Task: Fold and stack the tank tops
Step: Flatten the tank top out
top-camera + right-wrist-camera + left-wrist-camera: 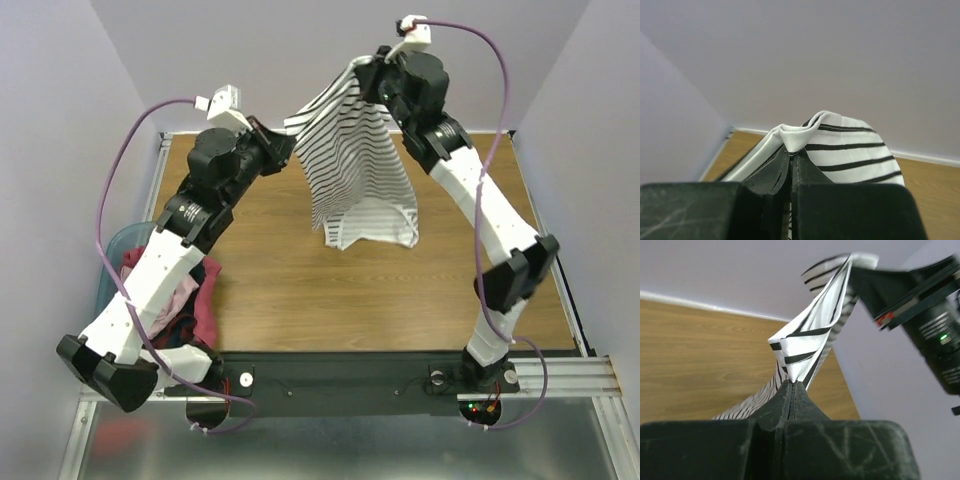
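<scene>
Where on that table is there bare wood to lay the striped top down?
The widest bare stretch of table lies between the hanging striped top and the black base rail, flanked by the left arm and right arm. The near-left corner is crowded: a blue tub and a heap of clothes.

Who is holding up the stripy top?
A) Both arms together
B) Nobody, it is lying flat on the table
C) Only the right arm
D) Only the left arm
A: the left gripper and the right gripper are each pinched shut on a bit of the striped tank top, which hangs between them.
</scene>
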Controlling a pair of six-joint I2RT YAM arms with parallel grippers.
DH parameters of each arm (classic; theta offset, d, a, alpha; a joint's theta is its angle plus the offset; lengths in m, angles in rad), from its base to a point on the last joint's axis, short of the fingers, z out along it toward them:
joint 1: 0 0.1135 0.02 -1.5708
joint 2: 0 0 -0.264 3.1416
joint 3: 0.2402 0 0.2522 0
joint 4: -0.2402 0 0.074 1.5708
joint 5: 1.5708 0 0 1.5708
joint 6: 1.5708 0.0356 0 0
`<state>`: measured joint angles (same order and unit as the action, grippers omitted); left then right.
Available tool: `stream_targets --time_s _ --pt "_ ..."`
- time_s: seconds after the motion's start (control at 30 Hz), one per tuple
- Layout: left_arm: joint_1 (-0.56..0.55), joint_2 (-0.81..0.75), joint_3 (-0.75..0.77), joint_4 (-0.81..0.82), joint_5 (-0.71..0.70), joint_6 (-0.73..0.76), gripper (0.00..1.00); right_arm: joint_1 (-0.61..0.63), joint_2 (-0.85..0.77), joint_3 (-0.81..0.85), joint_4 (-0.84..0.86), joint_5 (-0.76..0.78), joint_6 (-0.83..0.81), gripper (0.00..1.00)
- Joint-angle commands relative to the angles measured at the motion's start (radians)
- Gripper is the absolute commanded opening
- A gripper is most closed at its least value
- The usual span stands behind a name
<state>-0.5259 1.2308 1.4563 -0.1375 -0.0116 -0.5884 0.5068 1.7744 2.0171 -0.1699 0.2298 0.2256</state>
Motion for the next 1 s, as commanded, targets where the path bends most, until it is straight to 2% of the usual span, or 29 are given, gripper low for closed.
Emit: stream_targets --time_s 0.0,0.03,0.1,0.17,0.27,0.33,0.37,0.43,0.5,0.53,0.57,0.7,0.73,0.8,0.97 --pt "-0.012 -0.106 -0.138 -0.022 -0.219 -0.112 0.00 -0.011 0.146 0.185 0.012 -0.281 0.090 0.01" --pt "-0.025 -0.160 -0.186 -0.022 -0.252 -0.185 0.00 -0.008 0.201 0.196 0.013 -0.329 0.124 0.01" --pt "-0.086 -0.215 -0.353 0.025 -0.313 -0.237 0.00 0.002 0.241 0.181 0.013 -0.429 0.136 0.01" --pt "-0.155 -0.267 -0.503 0.079 -0.355 -0.309 0.00 0.030 0.273 0.117 0.015 -0.473 0.124 0.01" --pt "-0.314 -0.255 -0.617 0.131 -0.373 -0.362 0.00 0.067 0.269 -0.027 0.017 -0.475 0.074 0.01" --pt "-0.405 -0.223 -0.629 0.133 -0.422 -0.376 0.00 0.070 0.237 -0.099 0.018 -0.436 0.058 0.01" --pt "-0.481 -0.193 -0.622 0.133 -0.467 -0.390 0.00 0.068 0.202 -0.174 0.024 -0.362 0.060 0.01" --pt "-0.529 -0.166 -0.611 0.167 -0.481 -0.396 0.00 0.061 0.166 -0.236 0.032 -0.314 0.046 0.02" --pt "-0.553 -0.125 -0.585 0.205 -0.455 -0.366 0.00 0.042 0.129 -0.287 0.038 -0.314 0.052 0.12" --pt "-0.556 -0.093 -0.561 0.216 -0.443 -0.352 0.00 0.023 0.119 -0.296 0.038 -0.328 0.066 0.31" --pt "-0.557 -0.074 -0.547 0.231 -0.423 -0.335 0.00 0.016 0.109 -0.304 0.038 -0.330 0.070 0.42" --pt "-0.559 -0.028 -0.502 0.234 -0.404 -0.294 0.23 0.004 0.040 -0.345 0.037 -0.285 0.083 0.67" --pt "-0.559 -0.028 -0.502 0.242 -0.403 -0.274 0.33 0.003 0.024 -0.375 0.036 -0.271 0.092 0.70" --pt "-0.559 -0.030 -0.498 0.242 -0.399 -0.258 0.41 -0.002 -0.045 -0.409 0.035 -0.230 0.109 0.76" --pt "-0.539 -0.069 -0.499 0.164 -0.467 -0.277 0.43 -0.011 -0.213 -0.610 0.027 -0.120 0.188 0.79"
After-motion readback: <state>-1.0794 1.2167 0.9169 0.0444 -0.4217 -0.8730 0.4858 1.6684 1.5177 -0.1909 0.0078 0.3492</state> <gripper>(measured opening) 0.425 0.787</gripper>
